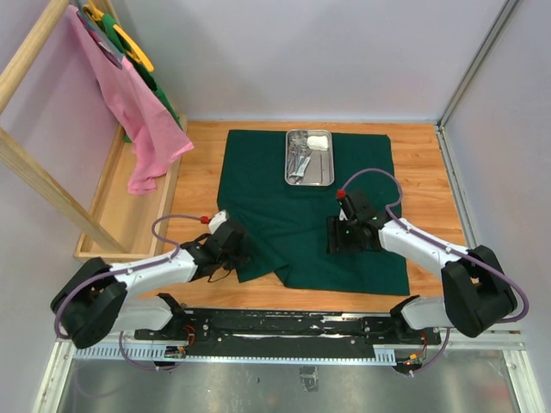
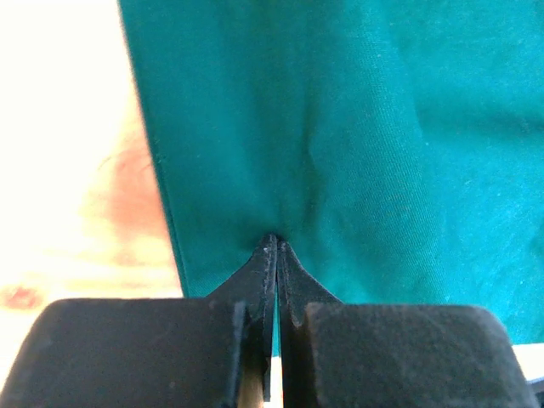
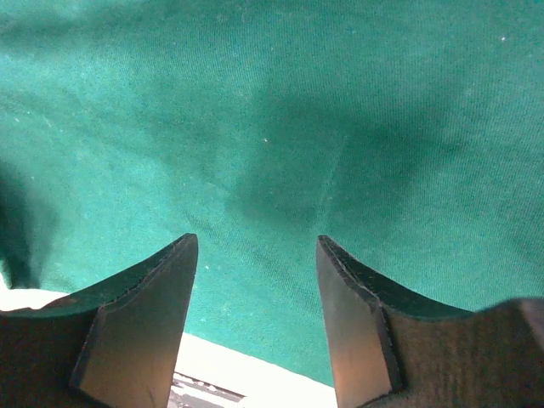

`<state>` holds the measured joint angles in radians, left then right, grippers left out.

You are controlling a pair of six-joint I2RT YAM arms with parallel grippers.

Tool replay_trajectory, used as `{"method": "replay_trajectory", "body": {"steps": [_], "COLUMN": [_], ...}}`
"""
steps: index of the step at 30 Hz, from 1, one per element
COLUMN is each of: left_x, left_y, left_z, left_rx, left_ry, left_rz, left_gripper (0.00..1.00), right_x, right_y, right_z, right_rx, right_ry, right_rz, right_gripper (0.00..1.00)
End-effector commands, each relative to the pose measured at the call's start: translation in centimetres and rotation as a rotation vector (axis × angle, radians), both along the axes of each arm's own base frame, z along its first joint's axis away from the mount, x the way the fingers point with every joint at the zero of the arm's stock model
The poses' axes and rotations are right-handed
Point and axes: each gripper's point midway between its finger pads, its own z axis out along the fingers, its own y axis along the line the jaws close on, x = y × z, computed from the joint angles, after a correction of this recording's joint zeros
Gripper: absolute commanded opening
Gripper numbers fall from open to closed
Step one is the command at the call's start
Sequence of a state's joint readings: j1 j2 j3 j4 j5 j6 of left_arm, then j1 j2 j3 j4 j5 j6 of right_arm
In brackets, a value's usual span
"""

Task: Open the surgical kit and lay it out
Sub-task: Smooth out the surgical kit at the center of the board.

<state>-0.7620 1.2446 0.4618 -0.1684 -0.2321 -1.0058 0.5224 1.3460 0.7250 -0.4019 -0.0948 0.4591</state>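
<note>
The dark green cloth wrap (image 1: 310, 211) lies spread open on the wooden table. The steel tray (image 1: 331, 175) sits on its far middle and holds thin steel forceps (image 1: 297, 160) and a white gauze wad (image 1: 319, 140). I cannot make out a small white packet. My left gripper (image 1: 238, 250) is at the cloth's near left edge. In the left wrist view it (image 2: 276, 240) is shut, pinching the green cloth (image 2: 357, 127). My right gripper (image 1: 337, 234) hovers over the cloth's right half. In the right wrist view it (image 3: 257, 244) is open and empty above the cloth (image 3: 280, 110).
A wooden tray (image 1: 120, 215) stands along the left side with a pink cloth (image 1: 138, 112) hanging over it from a wooden rack (image 1: 34, 52). Grey walls close the back and right. Bare wood (image 1: 430, 172) shows right of the cloth.
</note>
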Motion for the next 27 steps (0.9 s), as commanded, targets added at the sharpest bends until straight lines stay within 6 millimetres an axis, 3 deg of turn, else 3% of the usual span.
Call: {"method": "replay_trajectory", "body": {"steps": [1, 7, 11, 14, 19, 20, 22, 27], "left_x": [-6.5, -7.7, -6.8, -5.5, -0.7, 0.7, 3.0, 6.7], "left_y": [6.2, 6.8, 7.9, 6.0, 3.6, 2.4, 0.1, -3.4], "left_z": [-4.0, -2.7, 1.0, 4.0, 7.7, 8.9, 9.5, 6.8], "left_rx": [0.165, 0.113, 0.180, 0.101, 0.140, 0.137, 0.132, 0.181], "left_ry": [0.206, 0.199, 0.155, 0.102, -0.022, -0.052, -0.079, -0.055], "left_rz": [0.086, 0.094, 0.118, 0.084, 0.057, 0.038, -0.001, -0.036], "left_gripper": [0.00, 0.00, 0.00, 0.00, 0.00, 0.00, 0.00, 0.00], "right_x": [0.2, 0.2, 0.1, 0.4, 2.4, 2.9, 4.0, 5.2], "right_y": [-0.9, -1.3, -2.2, -2.5, -2.1, -2.0, -1.9, -2.3], "right_z": [0.8, 0.8, 1.1, 1.4, 2.7, 2.7, 2.4, -0.3], "right_rx": [-0.037, -0.062, -0.112, -0.124, -0.111, -0.116, -0.122, -0.158], "right_ry": [0.001, 0.012, 0.017, 0.011, -0.031, -0.030, -0.023, 0.039], "right_rz": [-0.035, -0.042, -0.050, -0.054, -0.058, -0.058, -0.065, -0.099], "right_gripper": [0.60, 0.61, 0.64, 0.65, 0.65, 0.66, 0.66, 0.64]}}
